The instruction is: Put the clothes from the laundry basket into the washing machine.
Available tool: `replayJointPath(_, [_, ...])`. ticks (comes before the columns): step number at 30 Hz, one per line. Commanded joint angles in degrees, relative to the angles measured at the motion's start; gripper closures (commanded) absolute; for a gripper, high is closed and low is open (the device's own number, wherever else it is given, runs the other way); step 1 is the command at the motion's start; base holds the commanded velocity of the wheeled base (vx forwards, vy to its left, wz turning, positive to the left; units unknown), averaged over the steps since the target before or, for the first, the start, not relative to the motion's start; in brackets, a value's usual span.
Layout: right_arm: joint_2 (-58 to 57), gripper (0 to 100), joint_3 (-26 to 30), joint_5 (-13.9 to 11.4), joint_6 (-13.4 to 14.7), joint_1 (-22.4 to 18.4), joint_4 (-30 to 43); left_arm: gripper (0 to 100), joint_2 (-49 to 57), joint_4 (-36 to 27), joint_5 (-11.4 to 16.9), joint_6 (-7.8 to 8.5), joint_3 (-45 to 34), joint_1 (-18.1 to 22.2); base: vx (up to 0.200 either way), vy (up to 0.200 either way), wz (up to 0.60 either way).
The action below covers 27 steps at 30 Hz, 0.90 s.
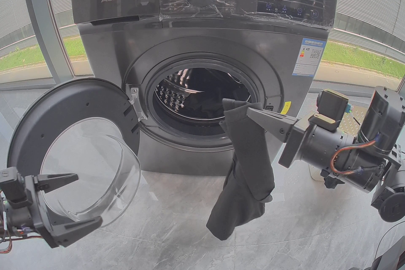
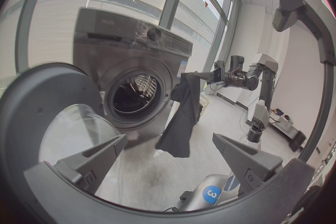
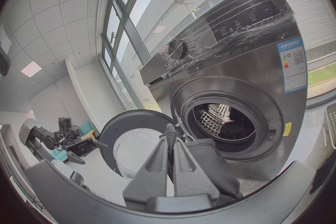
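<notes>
1. Dark garment point(image 1: 247, 165) is not with the left hand point(image 1: 88, 199), nearest, fingers spread wide and empty beside the open door point(image 1: 71, 106)
2. It hangs from the right hand point(image 1: 252, 111), pinched tight on its top fold, just before the drum mouth point(image 1: 198, 93)
3. Loading step, seemingly: next, carry it forward through that mouth into the washing machine point(image 1: 202, 43), then let go

Grey marble floor point(image 1: 168, 199), tall windows point(image 1: 363, 30)

Head looks down at washing machine point(image 1: 126, 51), both wrists share it
</notes>
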<state>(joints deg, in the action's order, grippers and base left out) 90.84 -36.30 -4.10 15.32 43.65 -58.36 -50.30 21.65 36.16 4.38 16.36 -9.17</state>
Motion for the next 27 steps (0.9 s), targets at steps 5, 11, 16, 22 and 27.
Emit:
replayJointPath(5, [6.9, 100, -7.0, 1.3, 0.9, 4.1, -2.2, 0, -28.1, 13.4, -1.1, 0.55, 0.8, -10.3, 0.000, 0.000, 0.00])
replayJointPath(11, [8.3, 100, -8.2, 2.6, 0.9, 4.6, -2.3, 0, -36.4, 23.0, -1.0, 0.55, 0.5, -11.7, 0.000, 0.000, 0.00])
replayJointPath(16, [10.1, 100, -9.8, 3.3, 0.9, 4.4, -2.3, 0, -38.5, 26.7, -1.7, 0.11, 0.2, -14.5, 0.000, 0.000, 0.00])
replayJointPath(22, [14.6, 100, -14.2, 9.4, 0.9, 4.1, -2.2, 0, -39.2, 26.8, -5.7, -0.86, 1.0, -17.6, 0.000, 0.000, 0.00])
replayJointPath(27, [16.1, 100, -16.2, 11.8, 1.2, 4.2, -1.5, 0, -41.0, 28.9, -9.4, -2.09, 1.0, -20.1, 0.000, 0.000, 0.00])
